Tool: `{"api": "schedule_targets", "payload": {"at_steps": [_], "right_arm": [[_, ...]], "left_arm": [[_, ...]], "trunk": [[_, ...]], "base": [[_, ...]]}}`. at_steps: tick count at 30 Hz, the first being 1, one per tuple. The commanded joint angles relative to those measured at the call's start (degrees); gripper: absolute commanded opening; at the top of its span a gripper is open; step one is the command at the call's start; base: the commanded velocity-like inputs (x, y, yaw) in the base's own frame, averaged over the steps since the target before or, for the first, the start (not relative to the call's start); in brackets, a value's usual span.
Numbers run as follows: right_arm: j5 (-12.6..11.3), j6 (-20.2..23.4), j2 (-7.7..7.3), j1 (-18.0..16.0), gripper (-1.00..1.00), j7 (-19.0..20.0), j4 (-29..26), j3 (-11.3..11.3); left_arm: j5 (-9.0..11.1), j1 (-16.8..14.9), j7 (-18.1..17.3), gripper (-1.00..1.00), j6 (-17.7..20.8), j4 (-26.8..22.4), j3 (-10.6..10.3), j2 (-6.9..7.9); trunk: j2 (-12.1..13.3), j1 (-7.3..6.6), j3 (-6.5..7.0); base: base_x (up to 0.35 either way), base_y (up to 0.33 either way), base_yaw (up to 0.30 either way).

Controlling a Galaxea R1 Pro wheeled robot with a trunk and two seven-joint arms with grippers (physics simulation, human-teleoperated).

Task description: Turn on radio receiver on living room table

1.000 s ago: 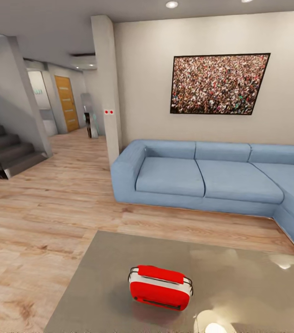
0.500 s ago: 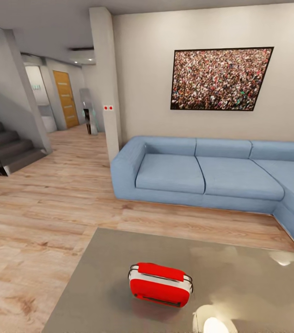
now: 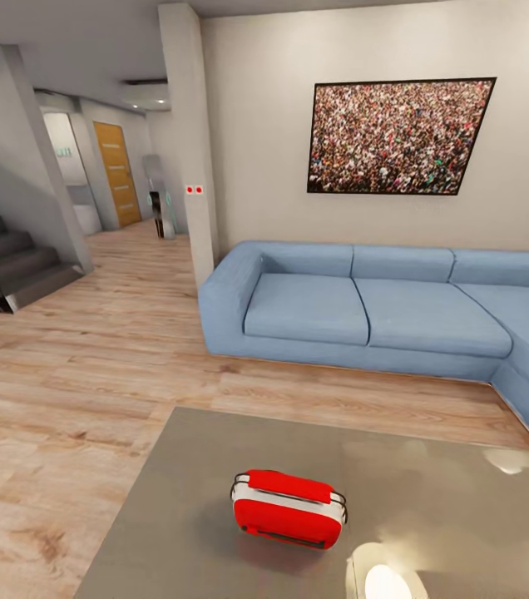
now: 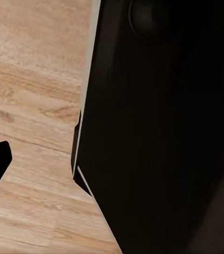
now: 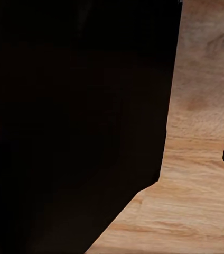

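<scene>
Both arms hang low over wood floor [image 4: 33, 106]; whether their fingers are parted cannot be told.

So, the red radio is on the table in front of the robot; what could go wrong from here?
1. The radio stands alone on the glossy table with nothing behind it, so a hard push on it might slide it or tip it over.
2. The head view shows no arm near the radio, and both wrist views show mostly a dark body over wood floor, so a reach may start without a clear view of the target.
3. Bright reflections on the tabletop beside the radio could make its edge hard to judge.
</scene>
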Motion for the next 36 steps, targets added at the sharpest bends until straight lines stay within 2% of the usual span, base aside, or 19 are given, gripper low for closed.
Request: {"api": "schedule_targets", "payload": {"at_steps": [1, 20, 36], "right_arm": [[0.00, 0.00, 0.00, 0.00, 1.00, 0.00, 0.00, 0.00], [0.04, 0.07, 0.03, 0.00, 1.00, 0.00, 0.00, -0.02], [-0.01, 0.06, 0.03, 0.00, 1.00, -0.07, 0.00, -0.01]], "left_arm": [[0.00, -0.01, 0.00, 1.00, -0.01, 0.00, 0.00, -0.01], [-0.08, -0.01, 0.00, 1.00, 0.06, 0.00, -0.04, -0.13], [-0.10, -0.03, 0.00, 1.00, 0.06, 0.00, -0.07, -0.14]], "trunk": [[0.00, 0.00, -0.01], [0.00, 0.00, -0.03], [6.42, -3.51, 2.85]], "base": [[0.000, 0.000, 0.000], [0.000, 0.000, 0.000], [0.000, 0.000, 0.000]]}}
